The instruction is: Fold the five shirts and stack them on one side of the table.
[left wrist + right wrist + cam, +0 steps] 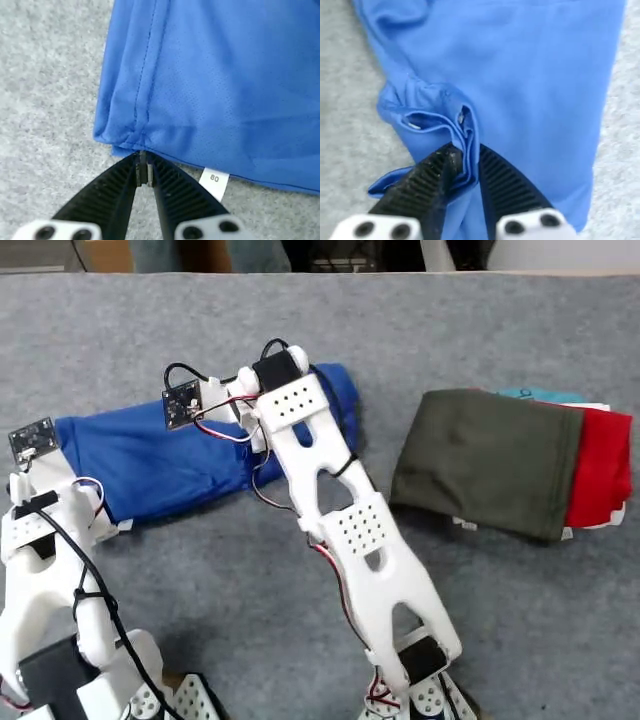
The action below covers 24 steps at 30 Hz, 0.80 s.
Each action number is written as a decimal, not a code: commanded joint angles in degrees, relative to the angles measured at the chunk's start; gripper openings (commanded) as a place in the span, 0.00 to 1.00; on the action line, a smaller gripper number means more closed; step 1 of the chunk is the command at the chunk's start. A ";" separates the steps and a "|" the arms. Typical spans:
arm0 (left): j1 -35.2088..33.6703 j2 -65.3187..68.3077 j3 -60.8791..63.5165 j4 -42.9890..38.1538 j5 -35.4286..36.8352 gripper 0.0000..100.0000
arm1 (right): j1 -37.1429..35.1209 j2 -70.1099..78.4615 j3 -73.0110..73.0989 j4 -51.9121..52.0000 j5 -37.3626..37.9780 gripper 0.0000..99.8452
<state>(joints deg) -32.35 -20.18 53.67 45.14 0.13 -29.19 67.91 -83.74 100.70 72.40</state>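
A blue shirt [170,460] lies as a long folded strip on the grey table, left of centre. My left gripper [142,171] is shut on the shirt's corner edge, beside a small white label [215,178]; the left arm [45,530] stands at the strip's left end. My right gripper [465,156] is shut on a bunched fold of the blue shirt [530,75]; the right arm [340,510] stretches from the near edge to the strip's right end. At the right lies a stack topped by a folded olive shirt [485,460], with a red shirt [600,465] beneath it.
White and teal cloth edges [540,395] peek out under the stack at its far side. Grey cloth covers the table [450,330]. Both arm bases stand at the near edge.
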 commanded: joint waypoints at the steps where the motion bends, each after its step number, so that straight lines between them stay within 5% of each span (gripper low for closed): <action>1: 0.04 -1.58 -0.13 -0.70 0.62 0.03 | 0.70 0.57 -5.23 0.00 0.62 0.02; 4: 0.04 -1.58 -0.13 -0.70 0.62 0.03 | 0.97 1.27 -5.85 0.00 0.35 0.10; 10: 0.04 -1.58 -0.13 -0.70 0.44 0.03 | 0.97 1.10 -7.43 -2.29 -4.57 0.41; 14: 0.04 -1.58 -0.04 -0.70 0.44 0.03 | 1.85 1.01 -12.35 -2.29 -8.62 0.33; 21: 0.04 -1.58 0.40 -0.70 0.35 0.03 | 5.01 -6.11 -11.30 0.62 -15.47 0.02; 24: 0.04 -1.58 0.40 -0.70 0.35 0.03 | 5.19 -10.95 -7.69 0.88 -19.08 0.03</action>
<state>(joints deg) -32.35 -20.18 53.93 45.14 0.13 -24.97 64.48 -93.23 101.05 56.48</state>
